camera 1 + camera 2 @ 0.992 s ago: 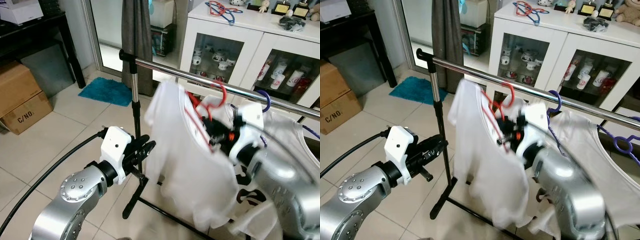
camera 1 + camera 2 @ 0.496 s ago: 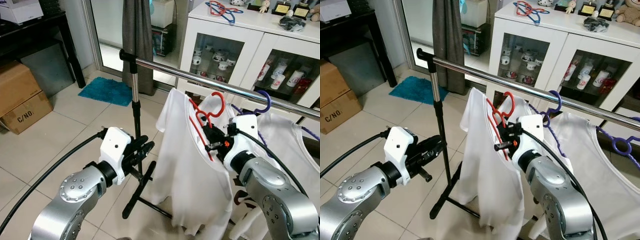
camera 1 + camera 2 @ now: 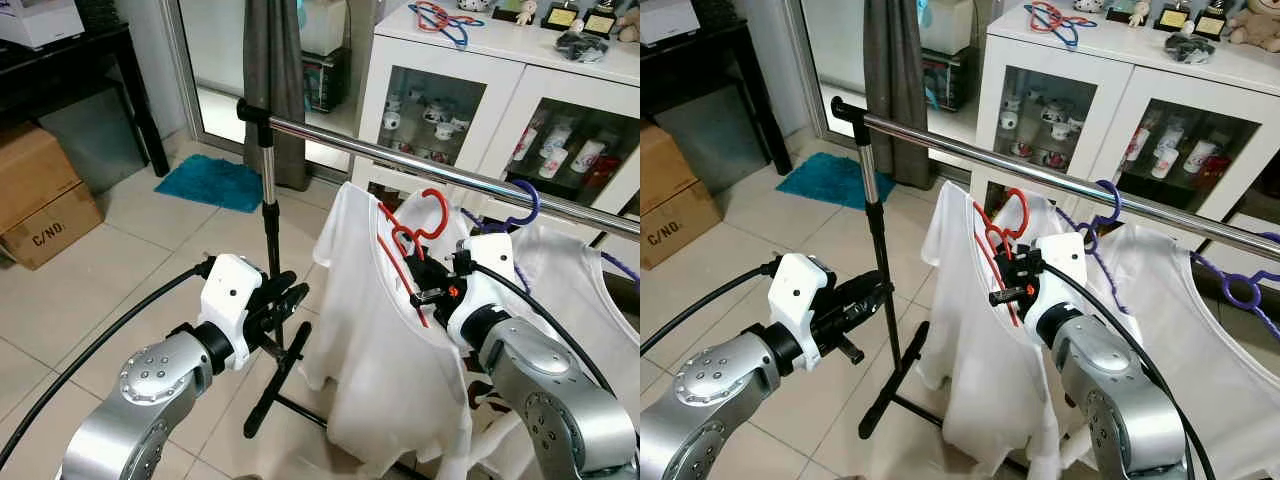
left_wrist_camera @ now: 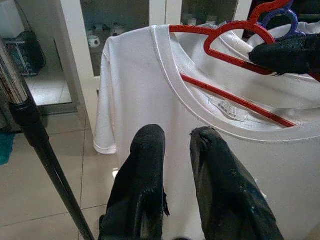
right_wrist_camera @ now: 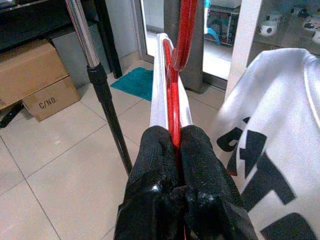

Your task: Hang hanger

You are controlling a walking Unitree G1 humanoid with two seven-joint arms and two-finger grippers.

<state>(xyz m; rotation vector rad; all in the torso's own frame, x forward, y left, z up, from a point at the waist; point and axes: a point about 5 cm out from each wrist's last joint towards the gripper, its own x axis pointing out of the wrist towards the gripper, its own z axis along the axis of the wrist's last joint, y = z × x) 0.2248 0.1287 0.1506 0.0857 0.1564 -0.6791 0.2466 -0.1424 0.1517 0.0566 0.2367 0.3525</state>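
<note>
Left gripper [image 3: 296, 297] hovers low beside rack upright [image 3: 268, 190], fingers slightly parted, empty, likely standing by. Right gripper [image 3: 421, 278] pinches red hanger [image 3: 405, 240] carrying white T-shirt [image 3: 375, 330], hook just under chrome rail [image 3: 400, 160], not yet over. Right wrist view shows fingers clamped on hanger wire; left wrist view shows shirt collar.

The steel rail [image 3: 400, 160] is left bare between its upright post [image 3: 270, 220] and the blue hanger [image 3: 525, 205]; open room is seen above that stretch. Below it, the way is blocked by the white shirt [image 3: 385, 360] on the red hanger [image 3: 415, 235]. Open floor [image 3: 130, 270] is left beside the post.
</note>
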